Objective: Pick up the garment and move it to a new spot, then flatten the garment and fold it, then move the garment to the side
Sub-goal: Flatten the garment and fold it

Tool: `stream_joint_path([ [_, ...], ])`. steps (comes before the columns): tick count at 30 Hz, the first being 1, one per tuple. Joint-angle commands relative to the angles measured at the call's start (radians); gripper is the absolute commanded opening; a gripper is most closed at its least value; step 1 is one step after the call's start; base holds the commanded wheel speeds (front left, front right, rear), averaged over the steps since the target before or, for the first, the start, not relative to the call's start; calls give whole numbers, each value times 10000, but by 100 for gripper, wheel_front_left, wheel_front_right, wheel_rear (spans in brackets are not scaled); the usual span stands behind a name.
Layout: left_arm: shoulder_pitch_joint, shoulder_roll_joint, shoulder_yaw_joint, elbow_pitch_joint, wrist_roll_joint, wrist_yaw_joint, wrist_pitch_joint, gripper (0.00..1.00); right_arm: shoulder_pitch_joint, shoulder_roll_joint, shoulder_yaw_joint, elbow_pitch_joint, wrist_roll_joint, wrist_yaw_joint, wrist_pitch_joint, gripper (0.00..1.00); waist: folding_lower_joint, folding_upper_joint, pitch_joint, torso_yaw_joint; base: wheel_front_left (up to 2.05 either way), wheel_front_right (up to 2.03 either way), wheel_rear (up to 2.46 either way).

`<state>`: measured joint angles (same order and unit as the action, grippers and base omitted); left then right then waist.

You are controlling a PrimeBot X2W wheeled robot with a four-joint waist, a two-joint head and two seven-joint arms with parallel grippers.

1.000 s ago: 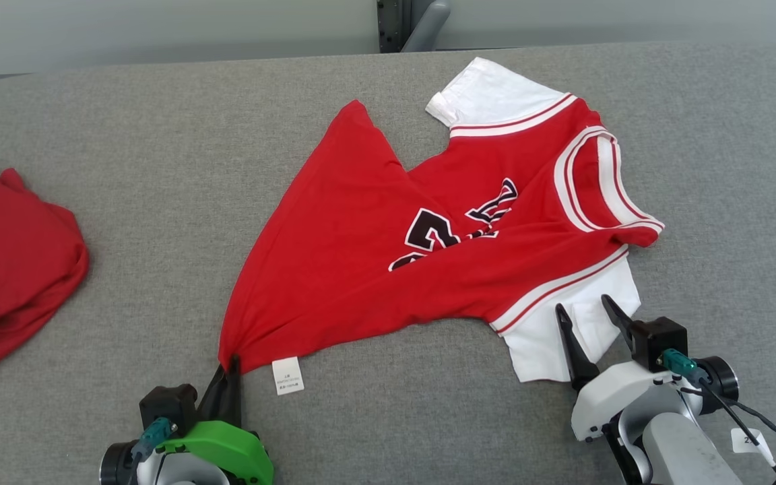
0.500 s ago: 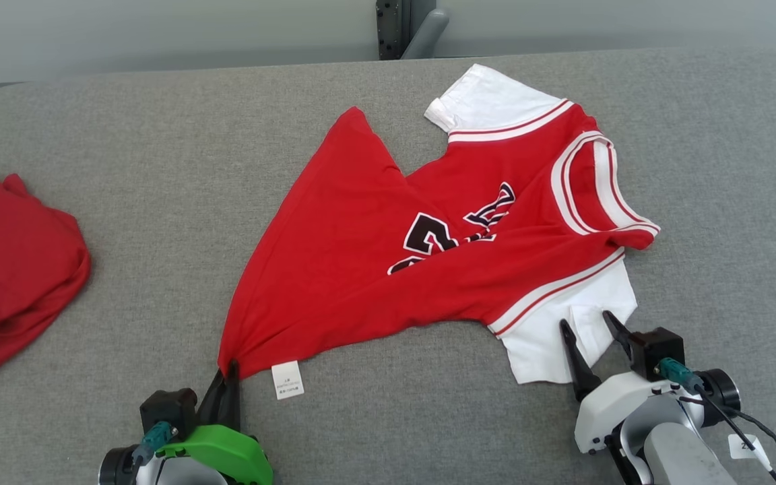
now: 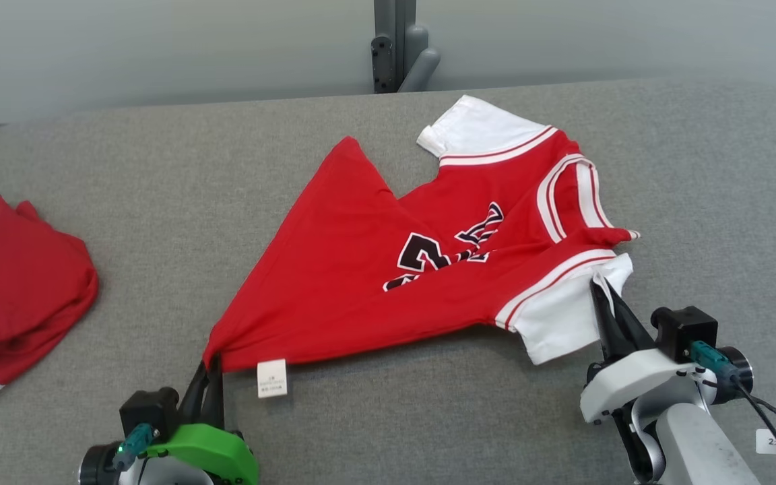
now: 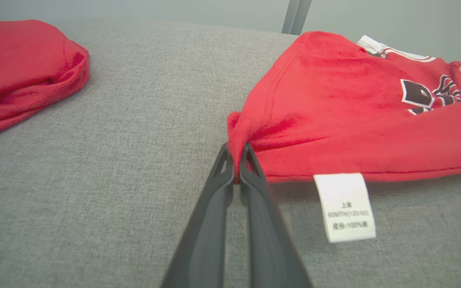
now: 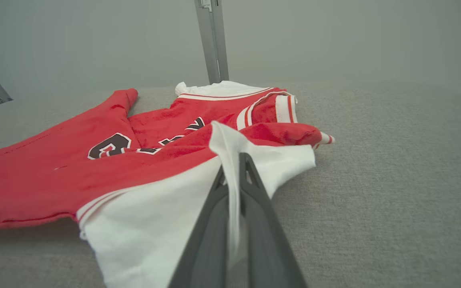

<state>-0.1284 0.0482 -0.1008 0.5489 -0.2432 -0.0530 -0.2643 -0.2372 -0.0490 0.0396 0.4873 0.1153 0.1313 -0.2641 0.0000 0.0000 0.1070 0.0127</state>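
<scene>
A red jersey with white sleeves and black lettering lies spread on the grey table, also seen as the jersey and the jersey in the wrist views. My left gripper is shut on its red hem corner, by the white care label; the left gripper pinches bunched red cloth. My right gripper is shut on the near white sleeve, and the right gripper holds a raised fold of white cloth.
A second red garment lies bundled at the table's left edge, also visible as the red garment. A grey metal post stands behind the far edge. Bare grey surface lies right of the jersey.
My right gripper has gone from open over the white sleeve to shut on it, lifting a fold. The head camera has tilted, shifting the whole picture down. The left gripper keeps its hold.
</scene>
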Motion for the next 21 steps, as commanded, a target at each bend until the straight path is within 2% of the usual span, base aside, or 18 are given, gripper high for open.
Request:
stream_joint_path([
  [1, -27, 38, 134, -230, 173, -78, -2, 0, 149, -38, -71, -288, 141, -12, -4, 0, 0, 0, -593, -202, 0, 0, 0],
  [5, -859, 261, 549, -1214, 656, -371, -4, 0, -91, -42, -306, -1395, 540, -12, -13, 0, 0, 0, -1142, -380, 0, 0, 0],
  [10, -2325, 946, 330, -1815, 1086, -679, -4, 0, -920, -41, -497, -2208, 670, -12, -14, 0, 0, 0, -1459, -517, 0, 0, 0],
  [15, -3934, 1695, -70, -2230, 1071, -763, -4, 0, -2050, -77, -751, -2861, 886, -12, -14, 0, 0, 0, -1731, -633, 0, 0, 0],
  [16, -3934, 1695, -70, -2230, 1071, -763, -4, 0, -2050, -77, -751, -2861, 886, -12, -14, 0, 0, 0, -1731, -633, 0, 0, 0],
  [20, -5186, 2206, -378, -2472, 925, -774, -4, 0, -2890, -379, -665, -3375, 1062, -12, -14, 0, 0, 0, -1802, -649, 0, 0, 0],
  [21, -5760, 2488, -613, -2448, 887, -778, 0, 0, -3285, -536, -622, -3534, 1199, -11, -13, 0, 0, 0, -1707, -652, 0, 0, 0],
])
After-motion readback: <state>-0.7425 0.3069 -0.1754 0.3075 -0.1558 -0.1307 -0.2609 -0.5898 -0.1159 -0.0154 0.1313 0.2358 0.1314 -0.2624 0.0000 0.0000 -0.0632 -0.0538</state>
